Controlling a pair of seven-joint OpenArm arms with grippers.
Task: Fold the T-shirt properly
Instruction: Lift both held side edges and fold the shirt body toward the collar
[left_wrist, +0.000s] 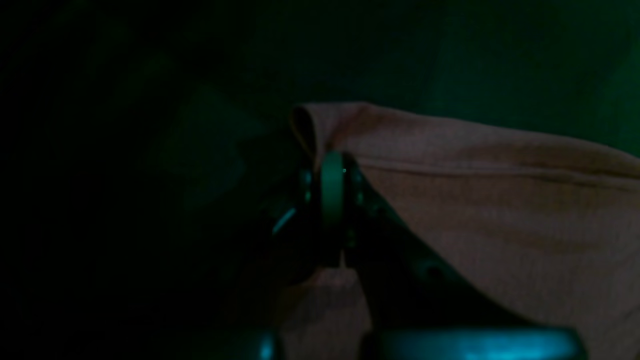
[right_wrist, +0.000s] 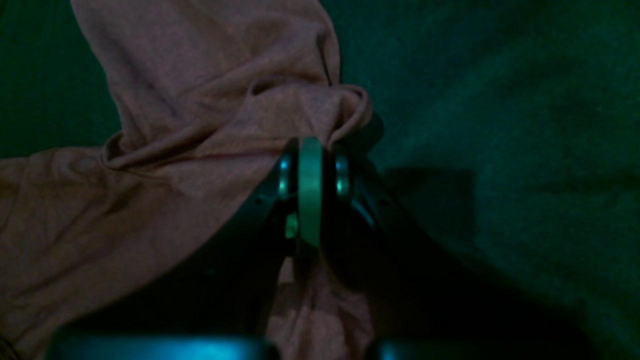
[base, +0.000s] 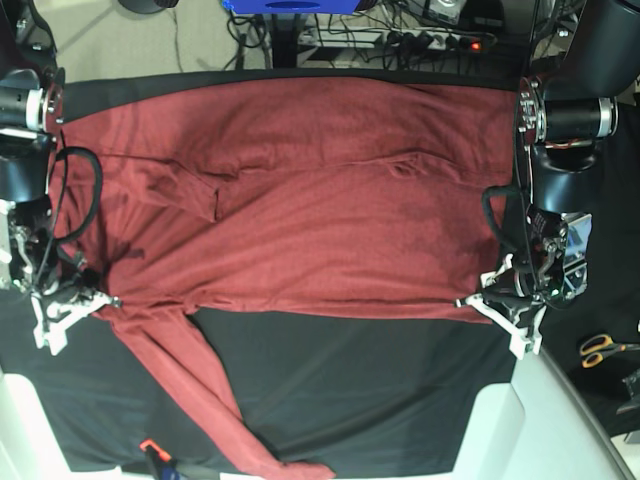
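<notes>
Each pincer, left pincer (base: 470, 300) and right pincer (base: 108, 299), pinches a near corner of the T-shirt (base: 300, 200); next, lift both and fold far

base cam overhead, wrist cams close-up, sharing T-shirt (base: 300, 200) edge

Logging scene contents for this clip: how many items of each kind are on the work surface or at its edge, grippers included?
T-shirt (maroon, long-sleeved): 1
Black table cloth: 1
Grippers, left gripper and right gripper, each pinching the shirt's near edge: 2
Scissors (yellow handles, beside the cloth): 1
Total: 5
</notes>
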